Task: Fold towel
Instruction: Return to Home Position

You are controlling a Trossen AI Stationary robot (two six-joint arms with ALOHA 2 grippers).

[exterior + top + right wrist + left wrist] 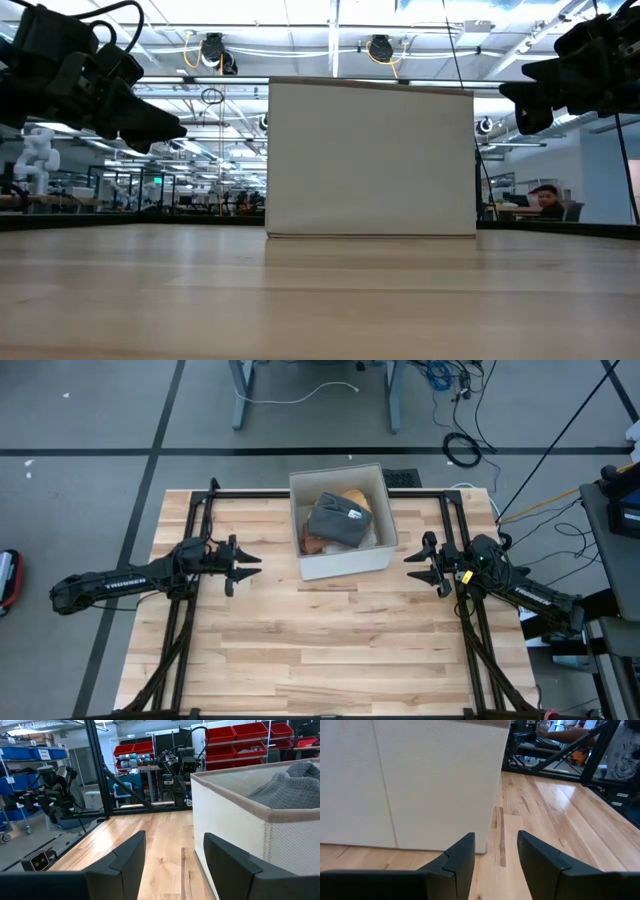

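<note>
While the gray towel (338,520) lies on the orange towel (353,497) inside the laundry bin (345,564), I've got the left gripper (252,565) and right gripper (411,565) flanking it, both released, fingers apart.

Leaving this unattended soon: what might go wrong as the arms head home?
The left hand, open and empty, points at the side wall of the laundry bin from nearby; a forward swing might nudge the bin. The gray towel is heaped near the rim above the orange towel, so a bump could spill it. The right hand is open too, on the bin's other side.
</note>
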